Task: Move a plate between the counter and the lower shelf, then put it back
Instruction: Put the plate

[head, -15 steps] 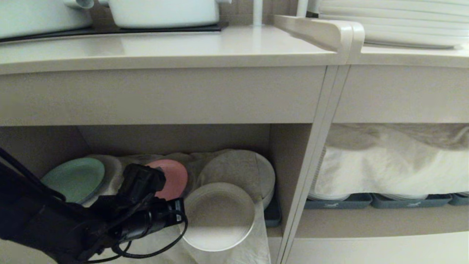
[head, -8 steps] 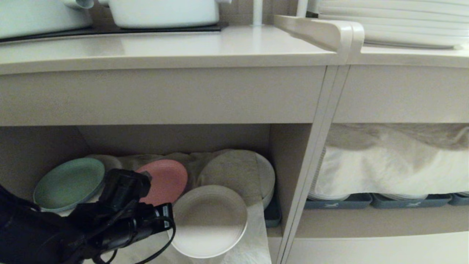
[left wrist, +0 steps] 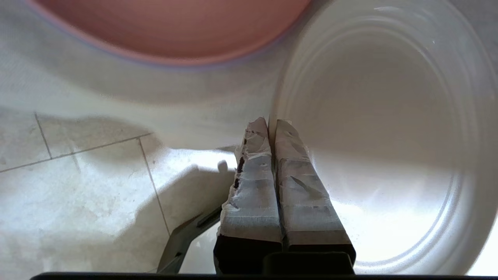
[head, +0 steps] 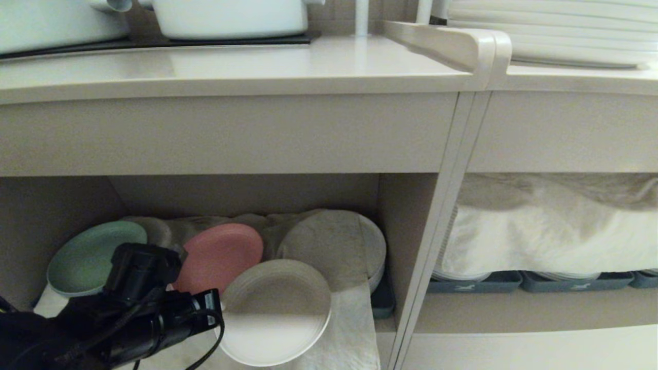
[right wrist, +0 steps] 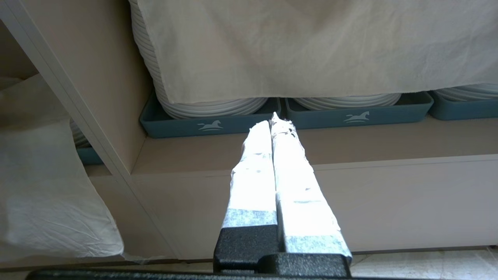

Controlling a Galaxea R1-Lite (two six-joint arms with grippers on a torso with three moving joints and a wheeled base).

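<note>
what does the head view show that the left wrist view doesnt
Head view only: the counter with pots, a green plate, and the covered stacks in trays to the right. Left wrist view only: the floor tiles and the left pincer shut on the plate's rim. Both: that plate, the pink plate and the cloth.

The worktop (head: 288, 67) across the frame's top carries white pots (head: 231, 18) upper left. Below, the lower shelf (head: 61, 205) holds cloth (head: 344, 329), green plate (head: 82, 259) and pink plate (head: 218, 257).
</note>
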